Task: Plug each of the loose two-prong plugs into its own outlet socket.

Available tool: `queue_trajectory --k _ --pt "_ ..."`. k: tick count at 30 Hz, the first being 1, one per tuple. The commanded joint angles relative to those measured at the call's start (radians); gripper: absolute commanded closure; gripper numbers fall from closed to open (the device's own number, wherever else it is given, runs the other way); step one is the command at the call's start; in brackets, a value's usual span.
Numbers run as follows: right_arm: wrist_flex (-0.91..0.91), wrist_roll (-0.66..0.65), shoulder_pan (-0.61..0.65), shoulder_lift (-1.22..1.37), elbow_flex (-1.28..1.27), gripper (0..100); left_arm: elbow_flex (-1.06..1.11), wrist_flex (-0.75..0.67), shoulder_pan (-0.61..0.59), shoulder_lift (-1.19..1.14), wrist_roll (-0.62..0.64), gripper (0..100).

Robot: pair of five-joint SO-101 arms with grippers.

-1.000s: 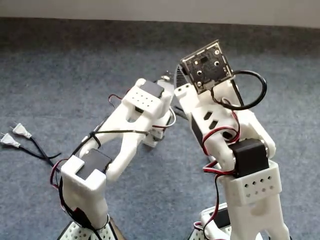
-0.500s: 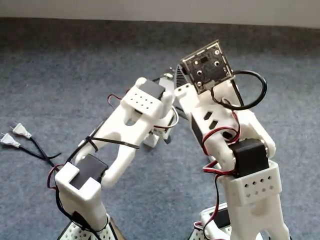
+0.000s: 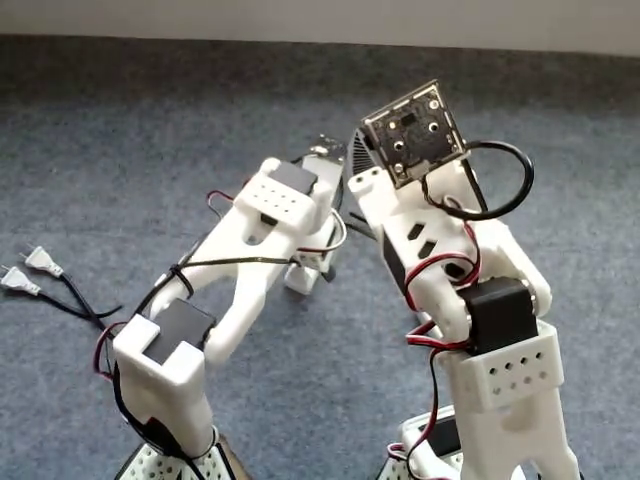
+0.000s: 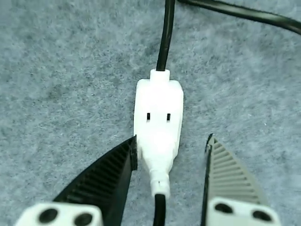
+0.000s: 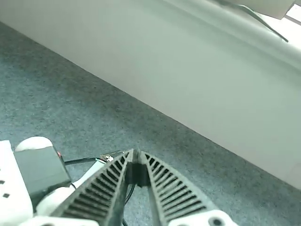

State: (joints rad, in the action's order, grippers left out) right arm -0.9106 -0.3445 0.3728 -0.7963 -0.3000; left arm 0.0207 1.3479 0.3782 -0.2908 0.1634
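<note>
A white outlet socket (image 4: 158,106) lies on the grey carpet, with two slots on its upper face and a black cord leaving its far end. A white plug body (image 4: 159,157) with its own black cord sits joined to the socket's near end. My left gripper (image 4: 171,140) is open just above it, with a black finger (image 4: 115,174) on one side of the plug and a grey one (image 4: 226,174) on the other. My right gripper (image 5: 136,162) is shut on nothing, raised and pointing at the wall. Two loose white two-prong plugs (image 3: 40,262) (image 3: 15,280) lie at the far left.
The left arm (image 3: 270,200) and the right arm (image 3: 440,250) stand close together over the middle of the carpet. A second black cord (image 4: 244,14) crosses beyond the socket. A pale wall (image 5: 188,70) borders the carpet at the back.
The left arm's wrist has shifted slightly to the left and away, and its elbow has moved a little. The right arm and the loose plugs have stayed still.
</note>
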Motion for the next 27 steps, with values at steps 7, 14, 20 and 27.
queue_trajectory --k 7,14,20,27 --pt "0.007 -0.005 -0.007 -0.001 0.044 99.1 -0.002 -0.061 -0.018 -0.058 0.028 76" --pt "0.007 -0.006 -0.008 -0.001 0.048 99.1 -0.044 -0.066 -0.012 -0.134 0.029 84" --pt "0.004 -0.006 -0.010 -0.001 0.050 99.1 -0.085 -0.069 -0.010 -0.157 0.029 99" --pt "0.007 -0.002 -0.050 -0.001 0.062 99.1 -0.255 -0.064 -0.015 -0.157 0.035 99"
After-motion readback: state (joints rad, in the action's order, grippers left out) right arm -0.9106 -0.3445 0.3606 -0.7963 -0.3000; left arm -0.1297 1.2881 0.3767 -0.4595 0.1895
